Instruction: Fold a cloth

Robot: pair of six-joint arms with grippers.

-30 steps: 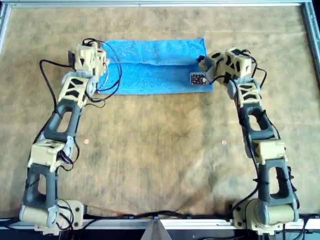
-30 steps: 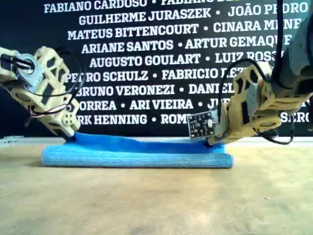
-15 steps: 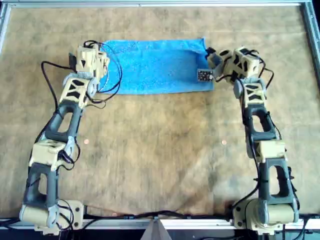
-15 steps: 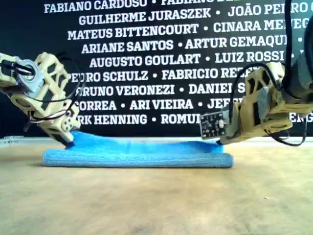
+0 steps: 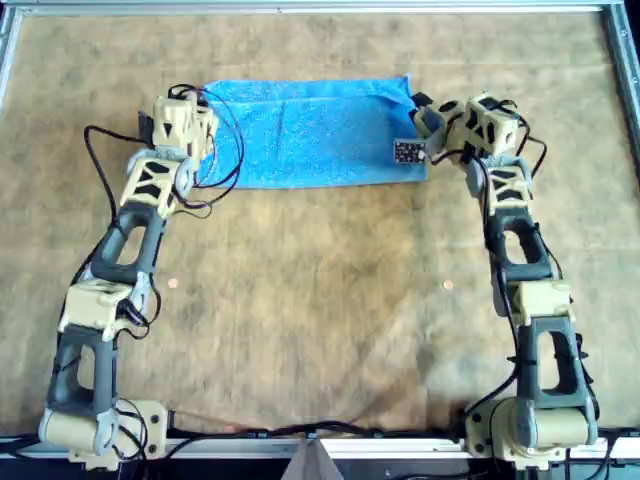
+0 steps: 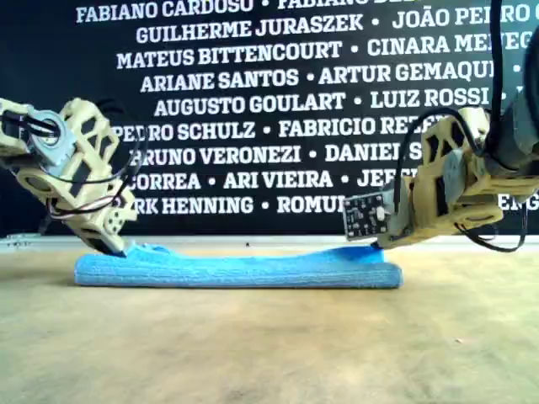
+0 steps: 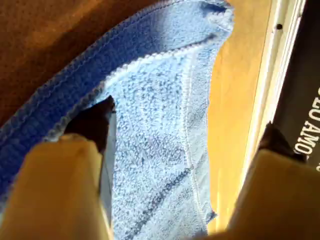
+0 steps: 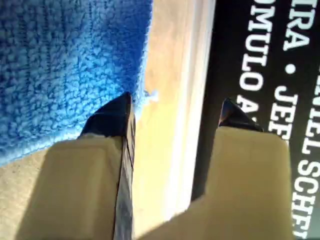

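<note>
Both grippers stand wide with nothing held: left gripper (image 5: 205, 125) and right gripper (image 5: 418, 112) at opposite ends of the folded cloth (image 5: 310, 133), which lies flat near the table's (image 5: 320, 300) far edge.

the cloth (image 5: 315, 132) is a bright blue nubbly towel, folded into a wide rectangle. it lies flat on the table's far half in the overhead view. one far corner seems slightly rumpled.
</note>
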